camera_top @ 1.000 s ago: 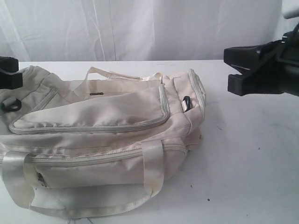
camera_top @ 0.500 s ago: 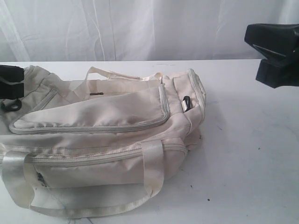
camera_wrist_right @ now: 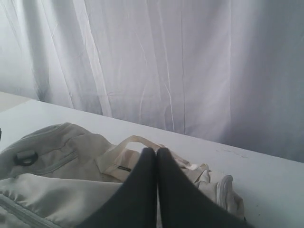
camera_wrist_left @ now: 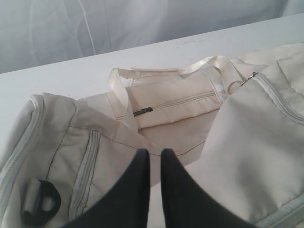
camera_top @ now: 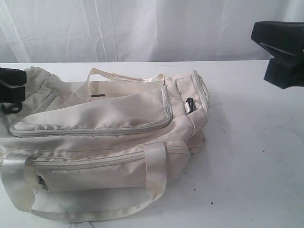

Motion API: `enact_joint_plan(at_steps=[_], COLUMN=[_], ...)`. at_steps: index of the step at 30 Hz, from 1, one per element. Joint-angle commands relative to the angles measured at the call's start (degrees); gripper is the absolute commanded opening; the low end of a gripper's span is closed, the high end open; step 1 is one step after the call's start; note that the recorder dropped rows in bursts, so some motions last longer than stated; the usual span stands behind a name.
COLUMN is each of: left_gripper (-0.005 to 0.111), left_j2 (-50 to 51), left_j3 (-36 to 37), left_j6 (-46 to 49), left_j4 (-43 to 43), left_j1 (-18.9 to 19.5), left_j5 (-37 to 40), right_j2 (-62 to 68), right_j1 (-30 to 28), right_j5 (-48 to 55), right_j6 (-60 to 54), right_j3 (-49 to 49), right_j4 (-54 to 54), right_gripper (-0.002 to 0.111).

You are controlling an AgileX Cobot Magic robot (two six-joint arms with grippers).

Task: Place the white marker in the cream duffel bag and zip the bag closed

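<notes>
The cream duffel bag [camera_top: 95, 118] lies on the white table [camera_top: 247, 142], its top flap loose and its grey zipper track showing. At its right end pocket a black strap ring with a pale fabric tab shows; it is part of the bag. My left gripper [camera_top: 23, 85] hovers over the bag's left end, and the left wrist view shows it [camera_wrist_left: 155, 152] with a narrow gap and nothing between the fingers. My right gripper [camera_top: 260, 52] hangs high at the right, away from the bag, and is shut and empty in its wrist view [camera_wrist_right: 156, 150].
A white curtain [camera_top: 152, 28] backs the table. A black strap ring [camera_top: 12, 108] sits at the bag's left end. A metal ring pull [camera_wrist_left: 233, 87] hangs by the far handle [camera_wrist_left: 199, 65]. Bare tabletop lies right of the bag.
The right gripper has risen and drawn back to the right, away from the bag. The left gripper has dropped slightly at the bag's left end. The bag has not moved.
</notes>
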Motion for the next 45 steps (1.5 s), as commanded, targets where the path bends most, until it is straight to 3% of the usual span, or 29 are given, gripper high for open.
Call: enact_joint_plan(at_steps=[1, 15, 29, 34, 39, 45], left_gripper=[0.016, 0.016, 0.016, 0.016, 0.016, 0.016], left_j2=[-0.7, -0.7, -0.7, -0.7, -0.7, -0.7], left_j3=[0.2, 0.2, 0.2, 0.2, 0.2, 0.2], left_j6=[-0.5, -0.5, -0.5, -0.5, -0.5, -0.5], left_j4=[-0.9, -0.9, -0.9, -0.9, -0.9, -0.9], left_j1=[-0.2, -0.2, -0.2, -0.2, -0.2, -0.2], left_j5=[0.6, 0.6, 0.6, 0.6, 0.6, 0.6], right_j2=[-4.7, -20.1, -22.5, -24.0, -27.3, -31.5], right_j1=[-0.2, -0.2, -0.2, -0.2, -0.2, -0.2], right_j5=[0.6, 9.8, 10.0, 12.1, 14.4, 23.2], right_j6=[0.1, -0.2, -1.0, -15.5, -39.5, -59.3], right_j3=[0.2, 2.9, 6.6, 10.4, 12.2, 13.5], right_j4=[0.2, -1.2, 1.4, 16.1, 36.4, 56.5], right_gripper=[0.000, 0.000, 0.000, 0.000, 0.000, 0.000])
